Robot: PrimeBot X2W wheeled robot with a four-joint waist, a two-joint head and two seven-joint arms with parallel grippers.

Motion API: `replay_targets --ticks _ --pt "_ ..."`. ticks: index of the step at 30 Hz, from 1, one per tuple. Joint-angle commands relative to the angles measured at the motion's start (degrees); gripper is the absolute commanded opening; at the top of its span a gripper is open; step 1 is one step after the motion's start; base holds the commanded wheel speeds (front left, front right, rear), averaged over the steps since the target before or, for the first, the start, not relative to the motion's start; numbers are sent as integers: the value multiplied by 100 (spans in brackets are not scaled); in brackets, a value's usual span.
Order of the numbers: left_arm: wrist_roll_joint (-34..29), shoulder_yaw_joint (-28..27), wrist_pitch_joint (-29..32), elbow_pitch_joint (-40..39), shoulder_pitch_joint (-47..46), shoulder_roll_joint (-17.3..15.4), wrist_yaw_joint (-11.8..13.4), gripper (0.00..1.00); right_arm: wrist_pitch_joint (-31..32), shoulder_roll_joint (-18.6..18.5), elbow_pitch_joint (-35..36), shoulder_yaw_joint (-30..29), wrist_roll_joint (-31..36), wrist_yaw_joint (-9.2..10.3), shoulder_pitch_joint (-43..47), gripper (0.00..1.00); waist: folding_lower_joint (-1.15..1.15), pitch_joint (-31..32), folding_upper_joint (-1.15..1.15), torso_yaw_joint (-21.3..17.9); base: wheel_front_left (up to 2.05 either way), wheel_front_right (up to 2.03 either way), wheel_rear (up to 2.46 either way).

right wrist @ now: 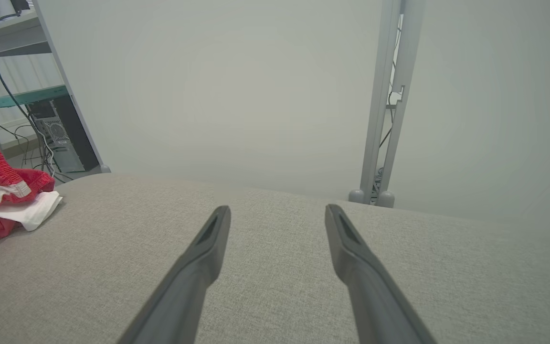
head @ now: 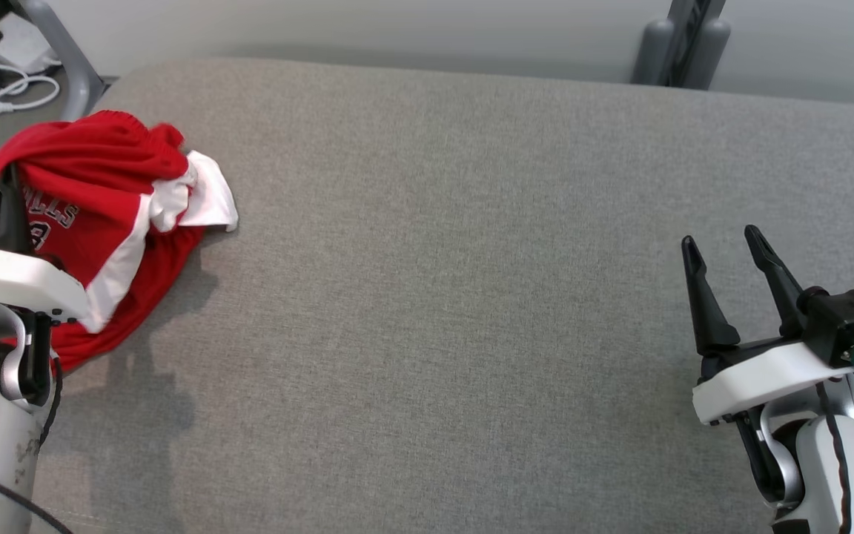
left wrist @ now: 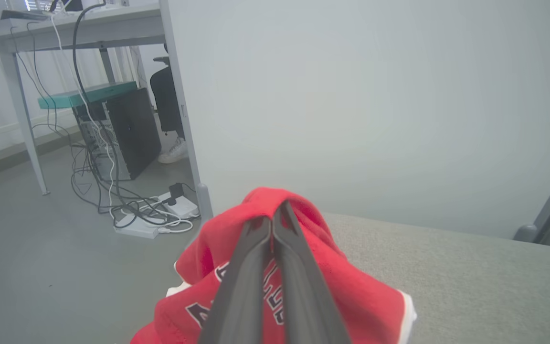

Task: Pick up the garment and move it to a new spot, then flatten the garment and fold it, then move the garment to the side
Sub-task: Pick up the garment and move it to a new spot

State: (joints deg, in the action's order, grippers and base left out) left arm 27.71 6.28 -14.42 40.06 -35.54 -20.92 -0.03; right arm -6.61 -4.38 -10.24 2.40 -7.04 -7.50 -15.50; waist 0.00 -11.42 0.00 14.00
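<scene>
The garment [head: 112, 200], a pair of red shorts with white trim and part of its black lettering showing, is bunched at the far left of the grey padded table [head: 457, 311]. My left gripper [head: 6, 176] is shut on the garment's top fold, holding that part lifted while the lower part drapes onto the table. In the left wrist view the closed fingers [left wrist: 275, 267] press together on the garment's red cloth [left wrist: 346, 291]. My right gripper [head: 723, 248] stands open above the table's right side, with nothing between its fingers [right wrist: 203, 258]. The garment [right wrist: 3, 191] shows at the left edge of the right wrist view.
Beyond the table's left end the floor holds a power strip and tangled cables [left wrist: 146, 215], a desk leg [head: 64, 52] and a black computer tower [left wrist: 127, 134]. A grey metal post [right wrist: 389, 100] stands behind the table's far right edge. A white wall runs behind.
</scene>
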Motion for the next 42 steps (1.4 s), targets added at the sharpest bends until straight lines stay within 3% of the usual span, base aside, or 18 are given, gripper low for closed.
replay_targets --ticks 1,5,13,21,26,33,42 --pt "-33 -10 -31 -146 96 -43 47 0 -54 -15 8 -19 -7 2 65 100 0 139 0 -3 0 0 0" --pt "-162 -17 101 -1394 604 -166 363 0 -89 30 30 -100 -41 2 211 100 0 415 0 -53 0 0 0" --pt "-335 13 996 -4225 2126 -268 1184 0 -158 103 103 -184 -110 2 522 100 0 831 0 -314 0 0 0" --pt "-354 414 1515 -5716 2970 -73 1449 0 -135 127 266 -86 -157 2 581 100 0 917 0 -929 0 0 0" --pt "-301 715 1531 -5833 2957 134 1384 0 -96 129 388 57 -204 2 536 100 0 840 0 -1510 0 0 0" --pt "-207 1298 1551 -5411 2451 525 1060 0 -61 133 502 89 -314 2 488 100 0 630 0 -2267 0 0 0" --pt "-218 1899 1496 -3883 1509 999 582 0 -187 138 512 50 -527 2 348 100 0 -90 0 -3172 0 0 0"
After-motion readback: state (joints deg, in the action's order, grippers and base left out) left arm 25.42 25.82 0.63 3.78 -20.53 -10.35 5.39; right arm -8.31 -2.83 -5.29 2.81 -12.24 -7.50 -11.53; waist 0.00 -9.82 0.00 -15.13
